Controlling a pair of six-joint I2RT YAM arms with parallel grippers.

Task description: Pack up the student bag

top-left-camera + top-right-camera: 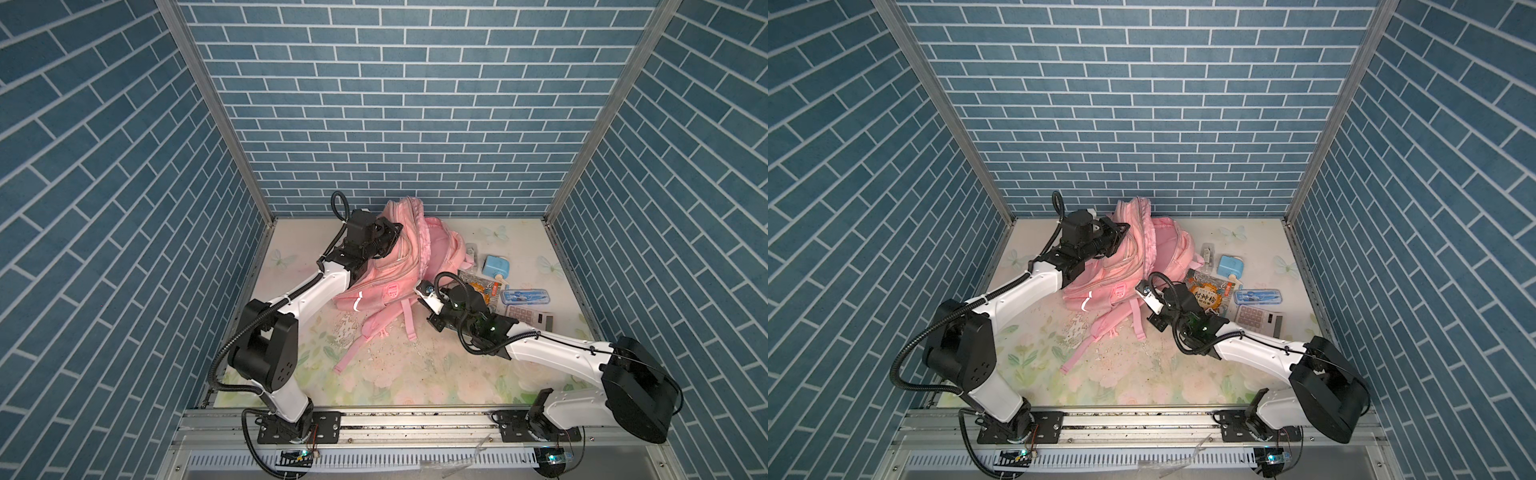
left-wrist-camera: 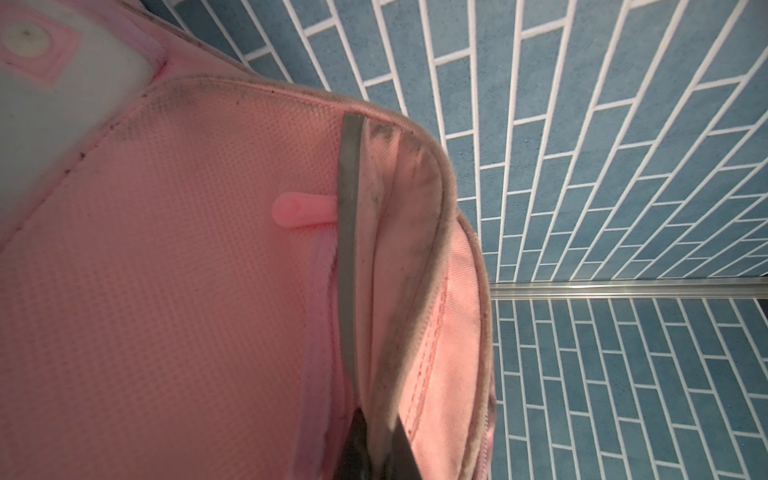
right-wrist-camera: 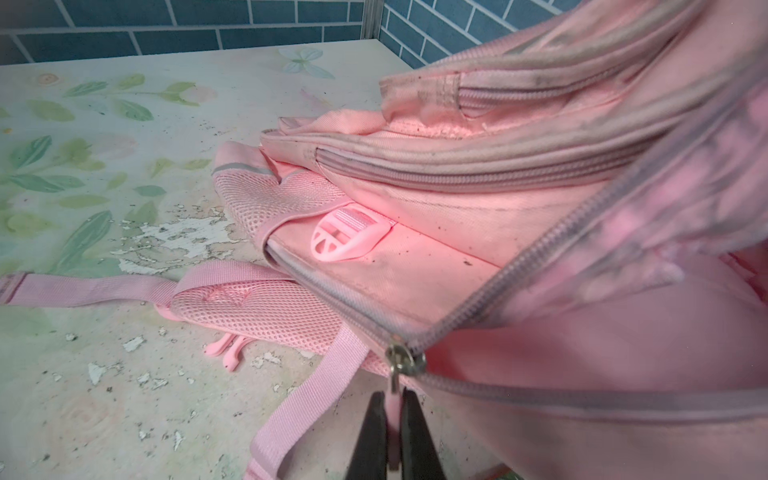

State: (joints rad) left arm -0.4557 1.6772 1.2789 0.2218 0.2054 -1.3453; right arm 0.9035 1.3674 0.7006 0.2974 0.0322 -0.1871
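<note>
The student bag, soft and pink, lies at the back middle of the table in both top views, its straps trailing toward the front. My left gripper is shut on a fold of the bag's dirty upper rim and holds it raised. In the left wrist view pink fabric fills most of the picture. At the bag's near right corner my right gripper is shut on the pink zipper pull, just below the metal slider. The main zip gapes open behind the slider.
Right of the bag lie a blue box-shaped item, a printed packet, a clear case of drawing tools, a calculator and a small clear item. Brick-patterned walls close in three sides.
</note>
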